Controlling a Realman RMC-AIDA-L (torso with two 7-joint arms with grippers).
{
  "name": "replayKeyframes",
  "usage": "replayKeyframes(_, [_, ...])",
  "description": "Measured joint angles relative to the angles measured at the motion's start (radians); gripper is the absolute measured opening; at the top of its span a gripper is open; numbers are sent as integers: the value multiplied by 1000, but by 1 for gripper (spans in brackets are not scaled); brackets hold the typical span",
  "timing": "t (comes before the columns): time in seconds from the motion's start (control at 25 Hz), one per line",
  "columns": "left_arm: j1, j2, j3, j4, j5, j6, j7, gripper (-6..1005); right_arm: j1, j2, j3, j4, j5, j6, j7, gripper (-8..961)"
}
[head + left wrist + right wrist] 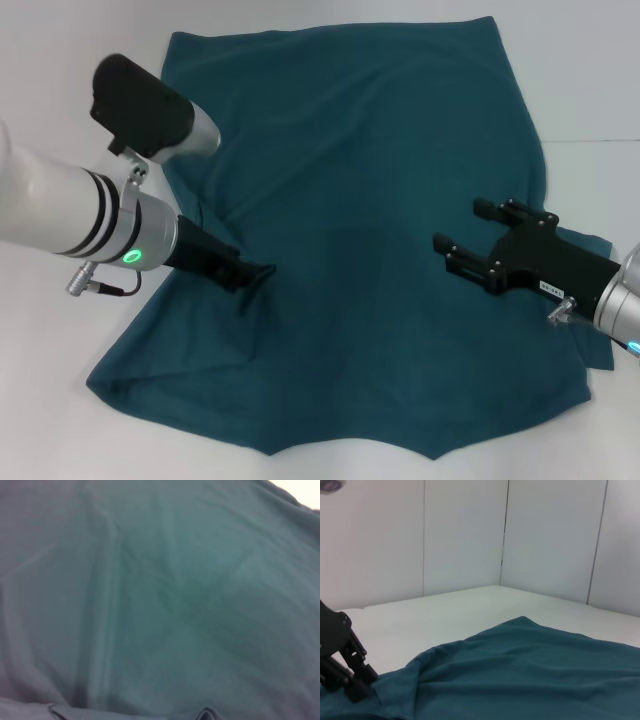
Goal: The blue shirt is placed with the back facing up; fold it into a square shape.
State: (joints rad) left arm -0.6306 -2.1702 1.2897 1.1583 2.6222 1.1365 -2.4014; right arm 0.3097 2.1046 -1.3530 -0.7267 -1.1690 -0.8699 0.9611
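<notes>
Head view shows my left gripper [255,275] pinched shut on the blue shirt [370,200], my right gripper [470,235] spread open; I'd lift evenly.

The blue shirt [370,250] lies spread on the table [600,80], apparently partly folded.

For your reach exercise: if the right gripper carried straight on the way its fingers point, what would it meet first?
Probably only the blue shirt: the right gripper, fingers apart, points across its fabric toward the left gripper farther on. Its height above the cloth is unclear.
</notes>
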Motion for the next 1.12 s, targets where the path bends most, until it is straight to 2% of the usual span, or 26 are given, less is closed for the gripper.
replayKeyframes(0.24, [12,-2,41,0,1,-4,4,375,-2,0,0,-1,0,-6,4,738])
replayKeyframes(0.44, [32,-2,38,40,10,-9,-1,576,-11,0,0,-15,0,-19,25,737])
replayKeyframes(0.72, [108,-2,-4,176,-30,-23,7,687,-40,-5,-2,-104,-22,34,130,736])
replayKeyframes(0.88, [128,-2,-87,170,-229,20,104,751,-71,-5,-4,-235,-130,106,310,735])
replayKeyframes(1.04, [166,-1,-212,150,-522,176,331,726,-74,-7,8,-359,-404,151,642,660])
replayKeyframes(1.12, [183,-1,-258,141,-602,234,395,718,-70,-8,26,-425,-553,126,832,640])
